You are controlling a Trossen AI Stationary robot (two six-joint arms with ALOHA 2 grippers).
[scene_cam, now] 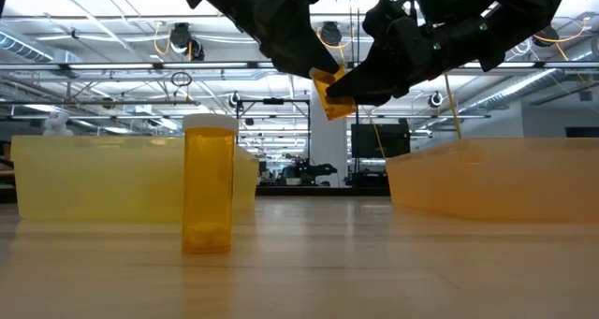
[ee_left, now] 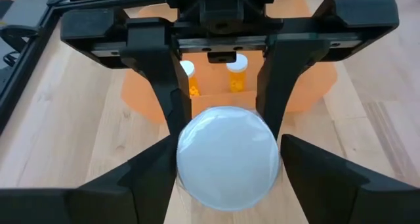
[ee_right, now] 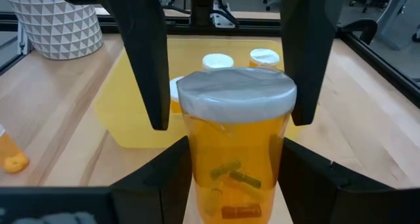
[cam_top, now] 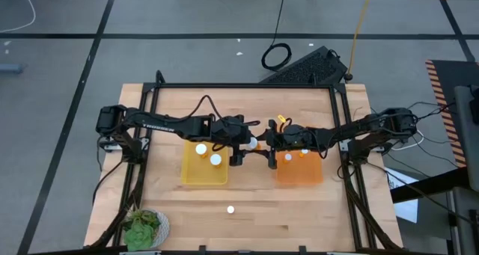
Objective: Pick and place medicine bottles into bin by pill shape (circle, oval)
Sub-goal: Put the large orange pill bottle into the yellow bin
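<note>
Amber plastic with a flat white cap (ee_left: 228,155): that is the bottle (scene_cam: 332,94), held tilted in the air between the two grippers, which meet over the bare strip of table between the trays. Through its clear wall a few long, narrow pieces show, lying loose near the bottom.

The left gripper (ee_left: 228,170) is only part closed, with its fingers (ee_left: 161,168) against the rim of the cap. The right gripper (ee_right: 235,184) faces it from the other end, fingers (ee_right: 172,168) pressed on either side of the body just below the cap. Both appear to have hold of the bottle.

Just behind the left gripper lies the yellow tray (cam_top: 203,177), with three white-capped bottles (cam_top: 202,149) standing in it. Just behind the right gripper lies the orange tray (cam_top: 299,177), also holding two bottles (cam_top: 288,157). A lone bottle (cam_top: 230,209) stands upright on the wood, well apart from both grippers.
</note>
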